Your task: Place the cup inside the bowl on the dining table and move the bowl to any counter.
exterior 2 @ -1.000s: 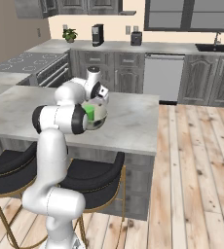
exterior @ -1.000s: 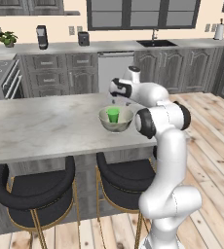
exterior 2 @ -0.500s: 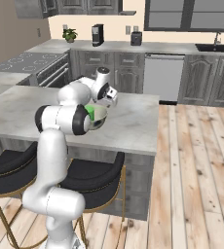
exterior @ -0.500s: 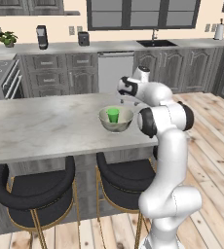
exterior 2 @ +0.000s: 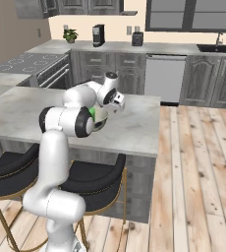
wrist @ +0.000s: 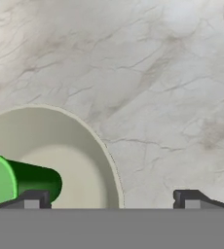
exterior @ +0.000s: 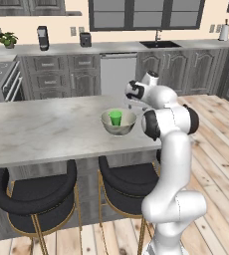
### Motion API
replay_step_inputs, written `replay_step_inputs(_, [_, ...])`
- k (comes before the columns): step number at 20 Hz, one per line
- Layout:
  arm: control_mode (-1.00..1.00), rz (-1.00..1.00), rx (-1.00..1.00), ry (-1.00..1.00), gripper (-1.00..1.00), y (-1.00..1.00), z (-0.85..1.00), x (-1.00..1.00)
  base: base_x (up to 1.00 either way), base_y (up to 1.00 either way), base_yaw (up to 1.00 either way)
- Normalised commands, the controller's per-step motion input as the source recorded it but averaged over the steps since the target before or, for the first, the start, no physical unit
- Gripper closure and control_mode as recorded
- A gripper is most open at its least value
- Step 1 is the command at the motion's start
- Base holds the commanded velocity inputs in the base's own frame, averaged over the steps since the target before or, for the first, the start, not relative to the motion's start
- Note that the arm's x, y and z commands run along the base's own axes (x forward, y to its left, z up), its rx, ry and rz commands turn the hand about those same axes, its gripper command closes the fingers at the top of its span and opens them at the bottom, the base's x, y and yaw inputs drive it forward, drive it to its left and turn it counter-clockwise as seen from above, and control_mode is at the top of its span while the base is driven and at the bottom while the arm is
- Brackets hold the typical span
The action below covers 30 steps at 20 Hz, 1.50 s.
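The small green cup [exterior: 116,117] stands upright inside the round cream bowl [exterior: 118,127] near the front right of the marble dining table [exterior: 47,129]. My gripper [exterior: 131,101] hangs open and empty just above the bowl's right rim, a little behind it. In the hand view, the cup [wrist: 16,180] lies at lower left inside the bowl [wrist: 80,160], one fingertip [wrist: 33,199] is over the bowl, and the other fingertip [wrist: 189,199] is over bare table [wrist: 172,73]. From the right, my arm hides most of the bowl [exterior 2: 101,117].
Two black bar stools [exterior: 34,191] [exterior: 129,184] are tucked under the table's near edge. The wall counter [exterior: 111,47] behind carries a sink [exterior: 159,44], a coffee machine [exterior: 43,37], a toaster [exterior: 85,39] and a plant [exterior: 8,39]. Wooden floor lies to the right.
My open hand has shifted right, from over the cup to over the bowl's right rim. The cup stays standing in the bowl, and the bowl has not moved.
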Motion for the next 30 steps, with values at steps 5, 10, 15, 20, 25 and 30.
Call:
replay_step_inputs(5, [-1.0, 0.03, 0.0, 0.0, -1.0, 0.0, -0.29, 0.14, 0.0, 0.0, 0.0])
replay_step_inputs(10, [-1.0, 0.06, 0.0, 0.0, -1.0, 0.0, -0.31, 0.05, 0.0, 0.0, 0.0])
replay_step_inputs(15, [-1.0, 0.06, 0.0, 0.0, -1.0, 0.02, -0.12, 0.0, 0.0, 0.0, 0.0])
replay_step_inputs(20, [-1.0, 0.06, 0.0, 0.0, -1.0, 0.04, -0.1, 0.0, 0.0, 0.0, 0.0])
replay_step_inputs(25, [-1.0, 0.05, 0.0, 0.0, -1.0, 0.08, -0.21, 0.0, 0.0, 0.0, 0.0])
replay_step_inputs(30, [-1.0, 0.04, 0.0, 0.0, -1.0, 0.08, -0.14, 0.0, 0.0, 0.0, 0.0])
